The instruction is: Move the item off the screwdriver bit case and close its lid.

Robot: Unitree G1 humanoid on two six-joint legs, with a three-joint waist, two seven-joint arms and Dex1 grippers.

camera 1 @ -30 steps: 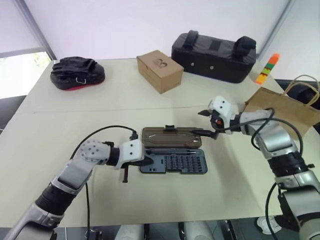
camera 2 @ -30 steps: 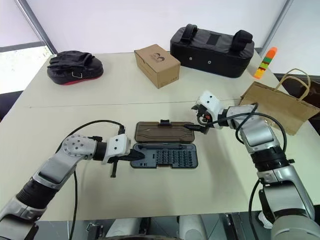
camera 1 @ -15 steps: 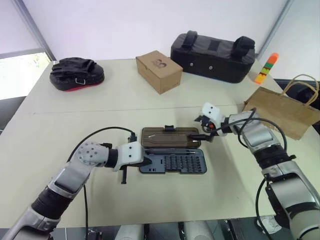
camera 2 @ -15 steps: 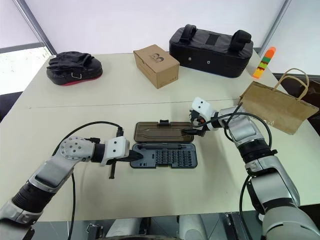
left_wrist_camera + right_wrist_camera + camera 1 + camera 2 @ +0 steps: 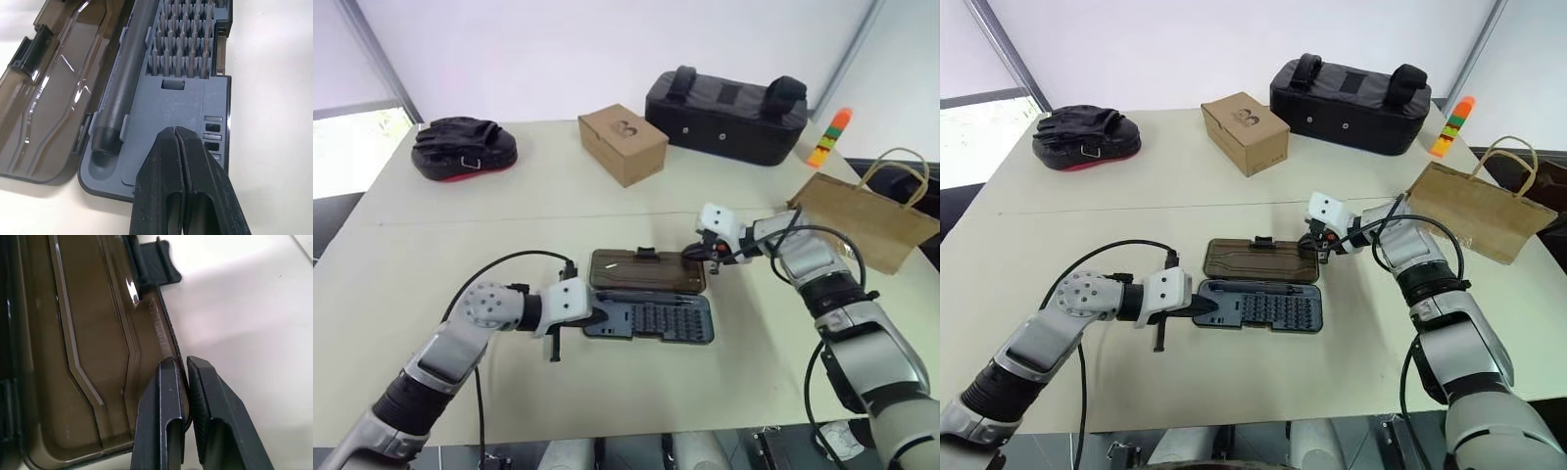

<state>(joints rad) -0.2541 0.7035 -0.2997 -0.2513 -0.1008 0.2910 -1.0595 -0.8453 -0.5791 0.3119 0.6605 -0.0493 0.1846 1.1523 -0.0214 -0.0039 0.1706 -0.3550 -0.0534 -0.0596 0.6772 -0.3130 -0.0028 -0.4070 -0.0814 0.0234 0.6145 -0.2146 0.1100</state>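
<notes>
One lid point(image 5: 93, 357) edge between right gripper point(image 5: 183, 382) fingers

I'm working in what looks like a lab or test room: a plain cream table point(image 5: 431, 245) set against bare white walls, with a window point(image 5: 352, 147) at the far left. Scattered on the table are unrelated props: black padded mitt point(image 5: 465, 145), cardboard box point(image 5: 623, 143), black fabric bag point(image 5: 724, 116), coloured block stack point(image 5: 831, 136).

Pale beige desk point(image 5: 450, 245) carries: open grey-blue plastic bit case point(image 5: 651, 318), brown kraft paper bag point(image 5: 867, 220), cardboard box point(image 5: 623, 144), long black fabric bag point(image 5: 724, 113), black gloves point(image 5: 465, 145).
</notes>
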